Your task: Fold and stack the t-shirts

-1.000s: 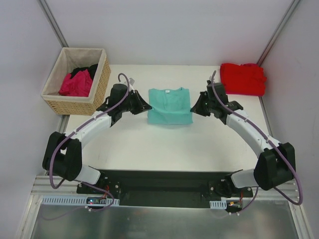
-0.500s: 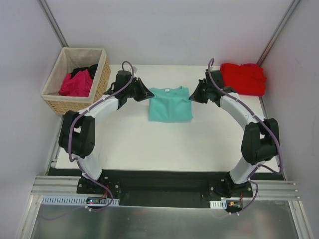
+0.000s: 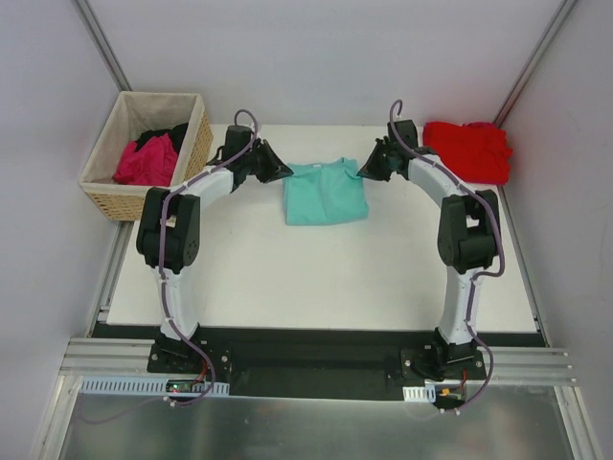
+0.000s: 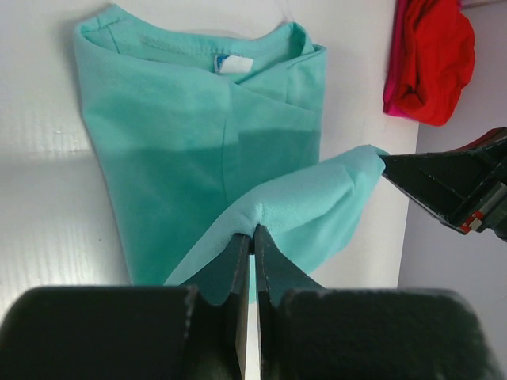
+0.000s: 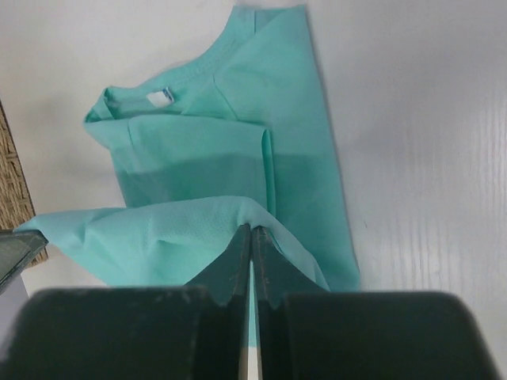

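Now both arms have swung back: the left gripper (image 4: 253, 233) and right gripper (image 5: 251, 231), each clamped shut on the teal t-shirt's (image 3: 326, 192) lifted edge, carry it across mid-tabletop (image 3: 316, 278), folding it smaller.

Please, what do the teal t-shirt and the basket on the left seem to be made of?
The teal t-shirt: soft matte knit cloth, probably cotton; it drapes limply and creases, with a stitched collar. The basket: woven tan strands, perhaps wicker or seagrass, the weave showing on its wall; plain beige fabric lines the inside.
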